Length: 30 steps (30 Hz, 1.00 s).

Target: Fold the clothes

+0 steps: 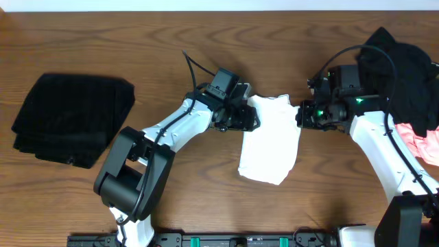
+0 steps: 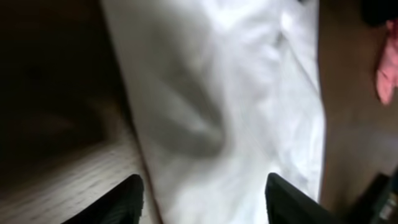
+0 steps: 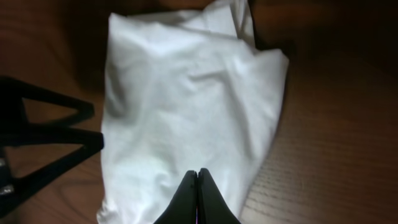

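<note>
Lying between left hand (image 1: 254,121), right hand (image 1: 300,115): white T-shirt (image 1: 272,140).

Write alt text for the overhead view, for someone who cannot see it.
A white T-shirt, folded into a rough rectangle, lies in the middle with the left gripper at its upper left edge and the right gripper at its upper right. A folded black garment sits far left; a heap of black and pink clothes at the right edge.

readable text: none was found | white T-shirt (image 1: 269,140): visible surface was blank, no print legible | black clothes (image 1: 72,116): no label legible | wrist views: too blurred to read
</note>
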Each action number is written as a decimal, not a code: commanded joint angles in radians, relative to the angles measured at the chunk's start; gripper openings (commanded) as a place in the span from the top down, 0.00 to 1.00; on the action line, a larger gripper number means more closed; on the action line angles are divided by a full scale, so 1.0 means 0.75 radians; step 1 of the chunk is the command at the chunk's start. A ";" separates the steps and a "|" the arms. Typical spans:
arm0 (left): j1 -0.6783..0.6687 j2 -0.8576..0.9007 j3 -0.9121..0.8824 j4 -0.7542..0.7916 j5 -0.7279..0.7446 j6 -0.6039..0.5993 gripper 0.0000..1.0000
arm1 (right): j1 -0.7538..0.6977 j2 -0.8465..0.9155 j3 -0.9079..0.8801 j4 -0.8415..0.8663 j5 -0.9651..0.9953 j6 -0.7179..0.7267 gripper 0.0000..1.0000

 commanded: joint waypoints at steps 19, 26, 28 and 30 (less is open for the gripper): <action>0.002 0.301 -0.014 0.166 0.455 0.180 0.22 | -0.003 0.027 -0.057 -0.256 0.306 0.250 0.99; -0.004 0.300 -0.014 0.227 0.562 0.125 0.23 | -0.002 0.155 -0.109 -0.200 0.299 0.278 0.99; -0.004 0.300 -0.014 0.227 0.562 0.125 0.23 | -0.002 0.192 -0.120 -0.145 0.284 0.278 0.99; -0.004 0.300 -0.014 0.227 0.561 0.125 0.23 | -0.001 0.227 -0.130 -0.094 0.284 0.279 0.99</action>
